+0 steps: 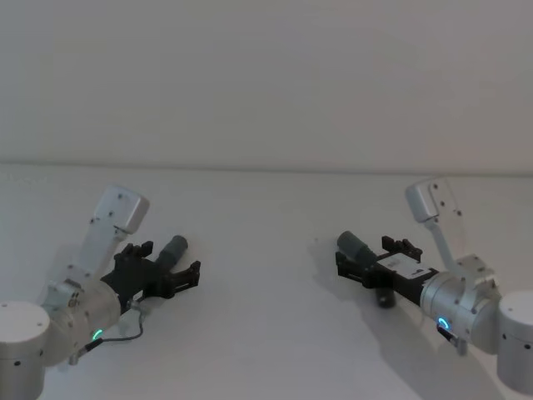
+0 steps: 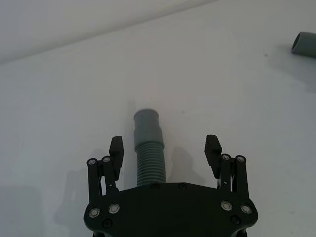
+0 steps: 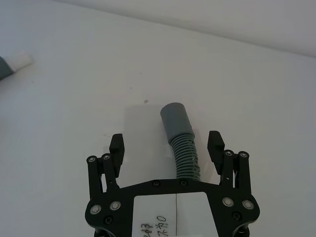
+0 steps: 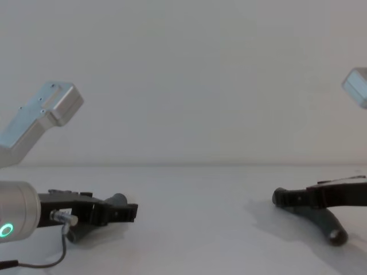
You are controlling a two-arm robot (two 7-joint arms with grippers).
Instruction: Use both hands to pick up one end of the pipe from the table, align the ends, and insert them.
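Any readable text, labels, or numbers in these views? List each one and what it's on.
White label on the body of the right gripper: dark handwriting, turned sideways and cut off by the picture's edge; too unclear to read.
The same label in the head view: too small to read.
Left gripper, left hose piece, right hose piece, table: no text.

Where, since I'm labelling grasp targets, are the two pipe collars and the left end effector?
left pipe collar [image 2: 146,126]: left wrist view, smooth sleeve's middle.
right pipe collar [image 3: 176,118]: right wrist view, smooth sleeve's middle.
left end effector [image 2: 165,145]: left wrist view, midway between open fingertips.
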